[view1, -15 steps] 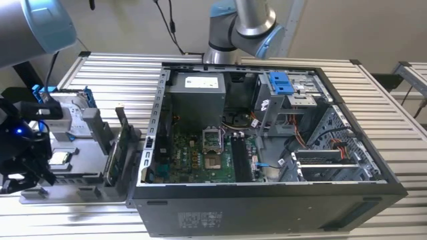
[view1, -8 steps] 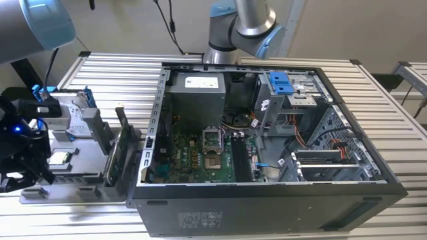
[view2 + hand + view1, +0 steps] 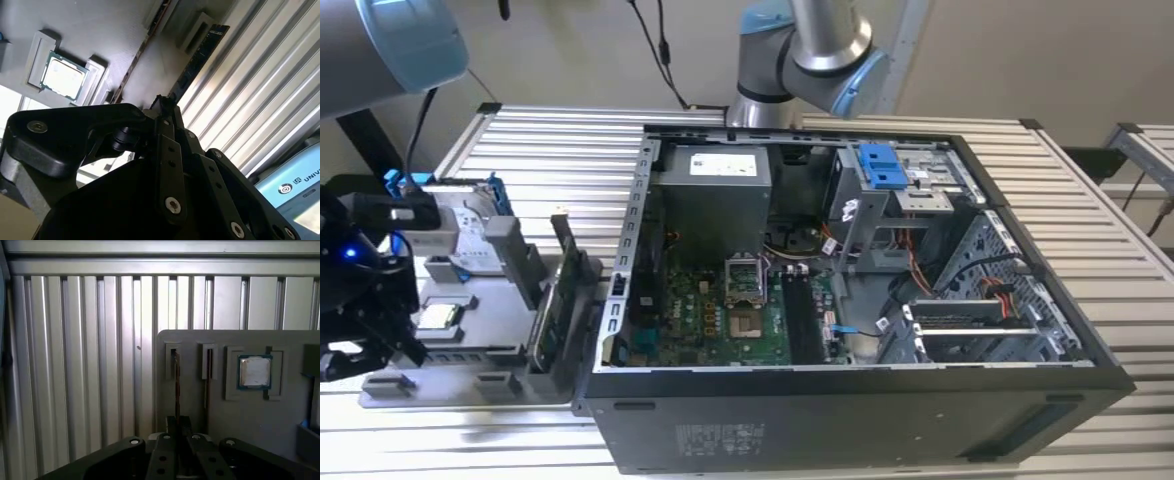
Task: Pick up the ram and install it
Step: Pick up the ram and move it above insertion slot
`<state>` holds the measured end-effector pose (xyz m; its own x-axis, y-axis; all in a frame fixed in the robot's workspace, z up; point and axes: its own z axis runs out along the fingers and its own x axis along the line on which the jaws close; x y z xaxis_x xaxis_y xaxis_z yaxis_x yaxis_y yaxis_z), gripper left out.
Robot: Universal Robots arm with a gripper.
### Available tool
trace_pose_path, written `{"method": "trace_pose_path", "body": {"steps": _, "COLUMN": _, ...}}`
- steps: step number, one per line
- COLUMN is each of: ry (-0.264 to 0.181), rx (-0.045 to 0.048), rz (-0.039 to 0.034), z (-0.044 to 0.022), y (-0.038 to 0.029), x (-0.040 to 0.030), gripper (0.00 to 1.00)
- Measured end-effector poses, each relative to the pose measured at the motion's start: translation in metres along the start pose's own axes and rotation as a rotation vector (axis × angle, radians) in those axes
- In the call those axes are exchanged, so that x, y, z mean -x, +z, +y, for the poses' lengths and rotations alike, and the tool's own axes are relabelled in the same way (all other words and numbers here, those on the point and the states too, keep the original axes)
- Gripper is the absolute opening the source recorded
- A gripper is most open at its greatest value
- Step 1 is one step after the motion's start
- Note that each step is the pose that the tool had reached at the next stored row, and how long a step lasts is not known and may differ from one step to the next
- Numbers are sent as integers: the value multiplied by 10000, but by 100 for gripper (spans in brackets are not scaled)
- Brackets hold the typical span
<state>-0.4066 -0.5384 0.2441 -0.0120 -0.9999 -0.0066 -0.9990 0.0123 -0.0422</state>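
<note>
Above tray (image 3: pixel 250 425) slot, ram (image 3: pixel 176 385) clamped by pincer (image 3: pixel 178 421).

The pincer (image 3: pixel 178 426) grips the edge-on ram (image 3: pixel 176 382) above a grey tray (image 3: pixel 250 430) slot — a processor chip (image 3: pixel 255 371) nearby, ribbed tabletop (image 3: pixel 80 365) beyond.

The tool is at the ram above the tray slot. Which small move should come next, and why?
Probably a short straight lift. The tool seems shut on the ram, which hangs on edge above its grey tray slot, close beside a neighbouring stick; tilting could knock it.
</note>
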Motion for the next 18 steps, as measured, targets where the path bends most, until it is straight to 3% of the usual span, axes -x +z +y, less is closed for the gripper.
{"method": "trace_pose_path", "body": {"steps": 18, "ry": 0, "rx": 0, "rz": 0, "z": -5, "y": -129, "x": 1, "gripper": 14}}
